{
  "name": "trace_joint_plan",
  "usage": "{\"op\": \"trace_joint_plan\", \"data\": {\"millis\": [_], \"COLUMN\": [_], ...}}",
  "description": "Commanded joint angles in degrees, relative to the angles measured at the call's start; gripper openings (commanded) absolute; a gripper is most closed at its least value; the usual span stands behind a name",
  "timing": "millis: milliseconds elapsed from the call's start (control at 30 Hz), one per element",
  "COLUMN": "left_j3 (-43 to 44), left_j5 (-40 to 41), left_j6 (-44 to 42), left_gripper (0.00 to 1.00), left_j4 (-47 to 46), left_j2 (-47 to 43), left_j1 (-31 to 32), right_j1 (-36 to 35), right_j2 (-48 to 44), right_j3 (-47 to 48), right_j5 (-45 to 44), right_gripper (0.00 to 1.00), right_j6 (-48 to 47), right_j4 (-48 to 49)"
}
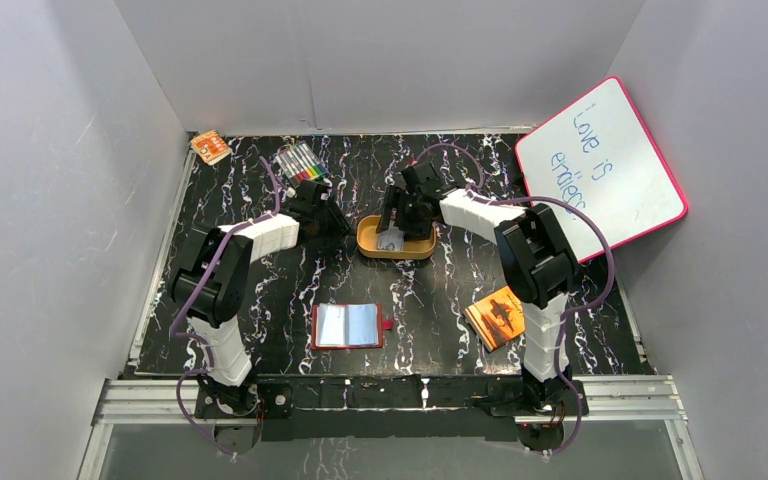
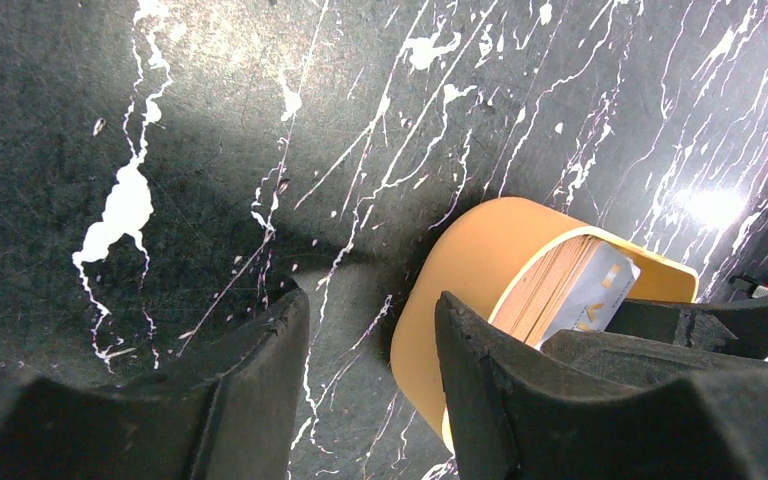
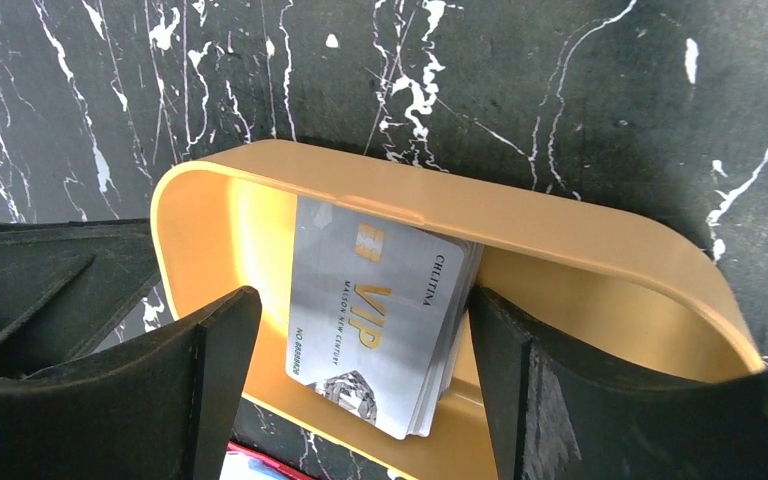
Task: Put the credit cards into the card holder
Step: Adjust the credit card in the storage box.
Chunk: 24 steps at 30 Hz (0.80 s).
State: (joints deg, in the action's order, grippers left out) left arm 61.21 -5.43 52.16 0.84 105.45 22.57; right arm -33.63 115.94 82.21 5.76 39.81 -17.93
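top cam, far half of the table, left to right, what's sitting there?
small orange packet → coloured markers → orange tin → whiteboard

blocked: tin (image 3: 560, 215) wall hems credit cards (image 3: 370, 320) | free: table (image 1: 400, 290) between tin and card holder (image 1: 348, 325)

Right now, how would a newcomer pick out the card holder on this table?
Start at the black marbled table, at the middle of its near edge. There lies the small dark red folding card holder, spread open flat. Unlike the orange booklet to its right and the orange oval tin beyond it, it shows pale pockets and a closing tab.
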Motion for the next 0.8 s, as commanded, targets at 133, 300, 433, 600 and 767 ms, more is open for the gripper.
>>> {"op": "trace_joint_plan", "data": {"millis": [133,300,433,600,767], "left_j3": [-3.2,-3.3,-3.2,-2.4,-1.1], "left_j5": [-3.4,-3.8,-3.9,-3.5,-2.3], "left_j6": [0.7,0.5,0.4,-0.2,-1.4], "left_gripper": [0.48,0.48,0.48,0.48,0.50], "left_j4": [2.3,2.2,2.3,3.8,6.5], "left_j2": [0.5,0.6,0.6,0.3,-1.6], "left_j1": [0.9,0.9,0.9,0.9,0.7], "right_j1": [-2.1,-2.7,-3.1,-3.2,-2.1], "right_j2": [4.0,5.0,5.5,4.4,0.4], "right_j3": [3.4,4.8,5.9,6.0,4.2], "right_j5": [1.0,1.3,1.5,0.5,-2.2], "right_gripper": [0.83,0.81,0.81,0.81,0.82], "right_j6": [2.4,2.9,3.2,2.9,1.0], "right_j4": [-1.0,-1.1,-1.1,-2.0,-3.4]}}
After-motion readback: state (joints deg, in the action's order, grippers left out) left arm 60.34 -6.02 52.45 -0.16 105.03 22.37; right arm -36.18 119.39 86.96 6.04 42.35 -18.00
